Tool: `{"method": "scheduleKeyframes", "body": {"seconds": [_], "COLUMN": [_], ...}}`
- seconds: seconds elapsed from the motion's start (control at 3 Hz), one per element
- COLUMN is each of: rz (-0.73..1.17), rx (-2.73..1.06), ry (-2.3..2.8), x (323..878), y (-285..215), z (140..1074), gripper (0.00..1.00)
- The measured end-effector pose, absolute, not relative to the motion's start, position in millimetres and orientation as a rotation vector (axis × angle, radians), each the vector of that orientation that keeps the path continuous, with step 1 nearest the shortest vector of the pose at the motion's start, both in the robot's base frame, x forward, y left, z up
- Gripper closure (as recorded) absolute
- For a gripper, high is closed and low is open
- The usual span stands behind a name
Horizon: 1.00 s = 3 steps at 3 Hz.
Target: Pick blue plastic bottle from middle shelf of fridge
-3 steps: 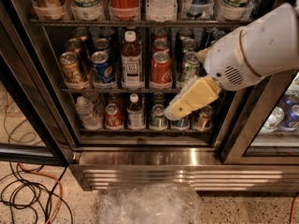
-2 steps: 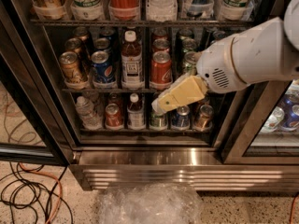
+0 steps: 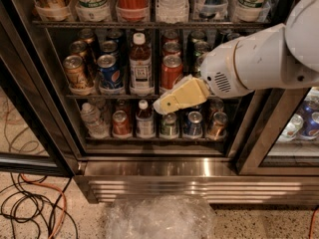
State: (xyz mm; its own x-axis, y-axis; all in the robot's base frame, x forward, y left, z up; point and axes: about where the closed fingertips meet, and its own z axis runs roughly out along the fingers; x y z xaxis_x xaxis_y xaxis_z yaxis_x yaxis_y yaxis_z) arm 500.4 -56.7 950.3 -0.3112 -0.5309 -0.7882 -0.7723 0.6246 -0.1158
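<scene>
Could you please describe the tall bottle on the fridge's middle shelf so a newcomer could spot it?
In the fridge, find the middle shelf, the wire rack of cans. The plastic bottle stands between a blue can and a red can, up and left of the claw. It alone rises above the cans, with a white cap, dark liquid and pale label.

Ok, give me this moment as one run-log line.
phase: pre-grasp | gripper: in front of middle shelf edge, below-right of plastic bottle, apart from it | plastic bottle: upright on middle shelf, not held
</scene>
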Motion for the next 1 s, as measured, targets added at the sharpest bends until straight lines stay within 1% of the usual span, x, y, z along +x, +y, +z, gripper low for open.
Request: {"method": "scheduleKeyframes", "body": {"seconds": [0.67,1.0], "rz": [0.391,0.454], "rx": [-0.927,-0.854], "ry": [1.981,2.013], "x": [509.5,524.7], "y": [-37.2,-21.9], "z": [926.5,906.7], "gripper": [0.0,0.0]}}
